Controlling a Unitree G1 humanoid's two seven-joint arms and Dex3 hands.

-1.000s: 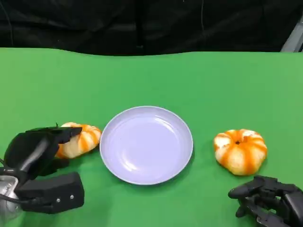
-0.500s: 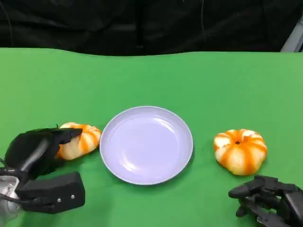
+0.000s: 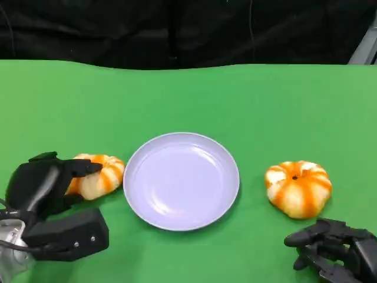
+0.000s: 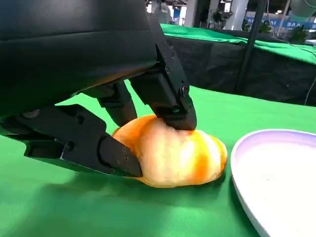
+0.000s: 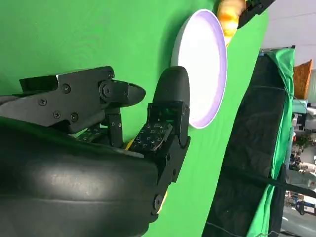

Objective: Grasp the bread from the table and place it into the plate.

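Two orange-and-white striped, pumpkin-shaped bread rolls sit on the green desk (image 3: pixel 188 94), one on each side of the round pale-lilac plate (image 3: pixel 181 180), which lies at the middle of the desk towards its near edge. And the action is on the left! The left bread roll (image 3: pixel 97 175) lies just beside the plate's left rim, resting on the desk, and the left hand (image 3: pixel 44 187) is on it. In the left wrist view the black fingers (image 4: pixel 168 94) press down onto the top of that roll (image 4: pixel 170 157) while the thumb-side part wedges in low against its near side, so the roll is pinched between them. It sits on the green cloth, not lifted, and the plate's rim (image 4: pixel 237 163) is close by, a narrow strip of cloth between.

Over on the right, the right bread roll (image 3: pixel 298 188) lies well clear of the plate, on its own. The right hand (image 3: pixel 336 250) lies low by the near right corner of the desk, just short of that roll, touching nothing. Its fingers (image 5: pixel 163 128) are curled in loosely with nothing inside them.
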